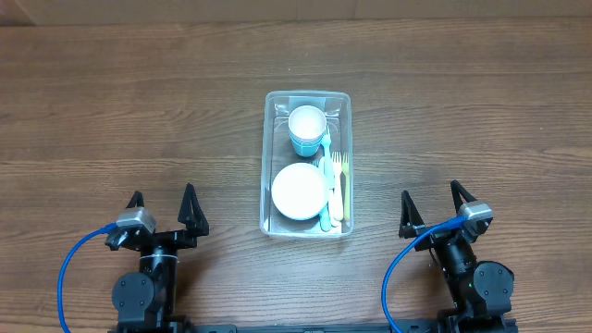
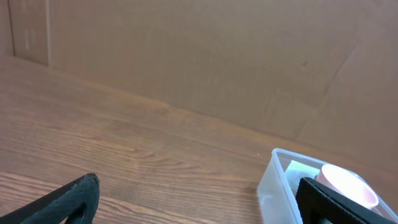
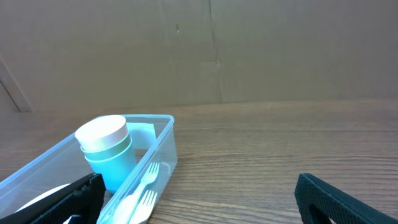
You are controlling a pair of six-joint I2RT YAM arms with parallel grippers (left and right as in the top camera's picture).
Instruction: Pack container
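The container [image 1: 266, 157] sits mid-table between the two arms and ahead of both, its long axis running straight away from the robot. Cups [image 1: 307, 125], a bowl [image 1: 298, 191] and forks [image 1: 339, 185] lie inside. The left gripper [image 1: 165, 207] and right gripper [image 1: 433, 203] stand wide, holding nothing. The right one looks slightly nearer, I judge, with the tub forward and to its left
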